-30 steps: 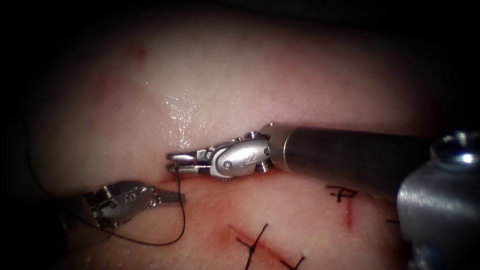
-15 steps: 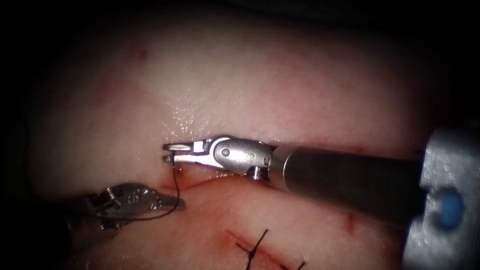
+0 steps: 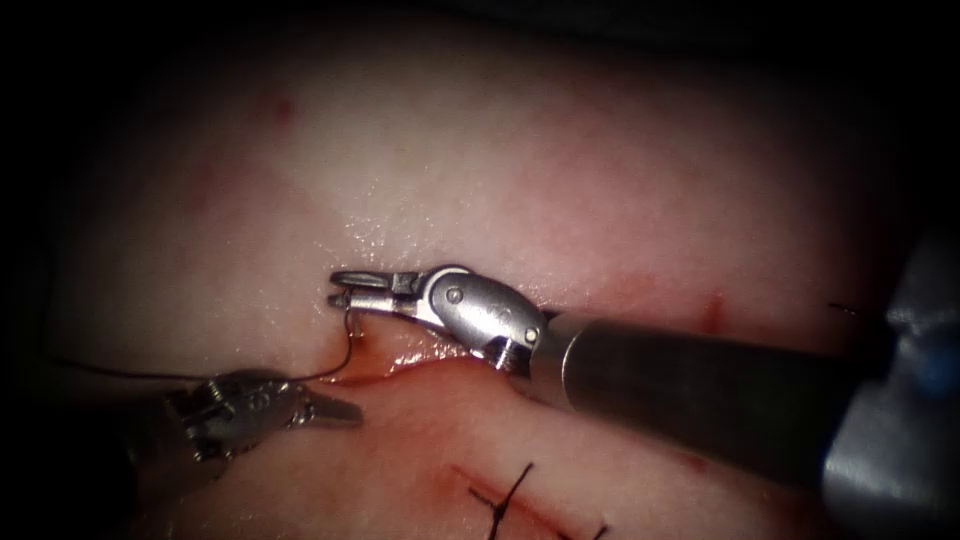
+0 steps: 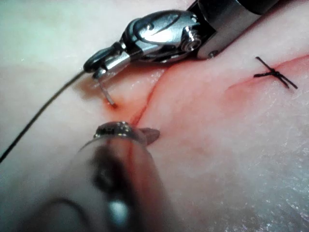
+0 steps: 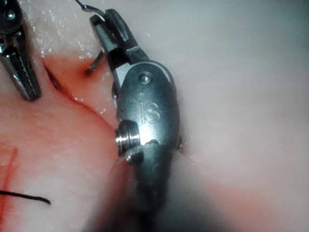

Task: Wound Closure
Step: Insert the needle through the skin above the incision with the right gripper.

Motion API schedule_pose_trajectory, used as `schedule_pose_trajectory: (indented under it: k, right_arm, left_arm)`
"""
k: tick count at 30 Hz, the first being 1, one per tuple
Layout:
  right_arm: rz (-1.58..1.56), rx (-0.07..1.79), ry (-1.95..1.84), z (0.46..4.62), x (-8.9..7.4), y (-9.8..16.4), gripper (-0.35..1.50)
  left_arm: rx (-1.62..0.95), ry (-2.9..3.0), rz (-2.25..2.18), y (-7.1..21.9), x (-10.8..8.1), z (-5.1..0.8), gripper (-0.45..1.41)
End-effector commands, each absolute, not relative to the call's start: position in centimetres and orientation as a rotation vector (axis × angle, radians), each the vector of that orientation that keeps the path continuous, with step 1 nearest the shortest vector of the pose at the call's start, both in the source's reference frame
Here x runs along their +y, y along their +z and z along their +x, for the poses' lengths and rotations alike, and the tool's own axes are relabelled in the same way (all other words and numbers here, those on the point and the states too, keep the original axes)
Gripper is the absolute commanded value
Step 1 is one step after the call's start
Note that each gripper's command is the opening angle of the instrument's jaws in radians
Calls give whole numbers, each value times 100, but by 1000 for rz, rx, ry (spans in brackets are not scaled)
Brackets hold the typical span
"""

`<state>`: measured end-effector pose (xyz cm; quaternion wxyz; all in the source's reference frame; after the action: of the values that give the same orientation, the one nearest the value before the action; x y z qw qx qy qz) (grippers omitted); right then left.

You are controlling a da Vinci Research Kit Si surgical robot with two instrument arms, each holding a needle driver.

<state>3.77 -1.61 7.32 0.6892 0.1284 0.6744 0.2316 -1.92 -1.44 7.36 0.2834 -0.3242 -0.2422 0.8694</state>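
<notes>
Now your right end effector (image 3: 342, 291) clamps the needle (image 4: 107, 93) near its tail, tip in tissue (image 3: 560, 180); your left end effector (image 3: 345, 409) rests closed, empty; torque risks tearing the cut (image 3: 385, 372) edge.

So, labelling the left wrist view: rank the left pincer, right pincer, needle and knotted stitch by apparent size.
1. left pincer, though nearness inflates it
2. right pincer, shut on the needle
3. knotted stitch
4. needle, entering tissue; close to the stitch

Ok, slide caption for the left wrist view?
Right tool grips the needle near its thread end, tip entering tissue beside the cut; left tool empty.
</notes>
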Motion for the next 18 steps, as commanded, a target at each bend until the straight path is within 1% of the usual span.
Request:
schedule_pose_trajectory:
  k: [1, 7, 11, 18]
  right_arm:
    - [313, 1510, 546, 387, -157, 732, -35]
    - [448, 1493, 680, 388, -158, 731, -35]
    - [591, 1451, 797, 393, -170, 733, -35]
    - [754, 1406, 912, 395, -179, 735, -35]
  left_arm:
    - [-650, 2328, -871, 743, -142, -198, -40]
    - [-652, 2330, -869, 743, -142, -197, -42]
    - [-654, 2331, -869, 742, -142, -197, -42]
    - [-659, 2333, -871, 741, -141, -193, -43]
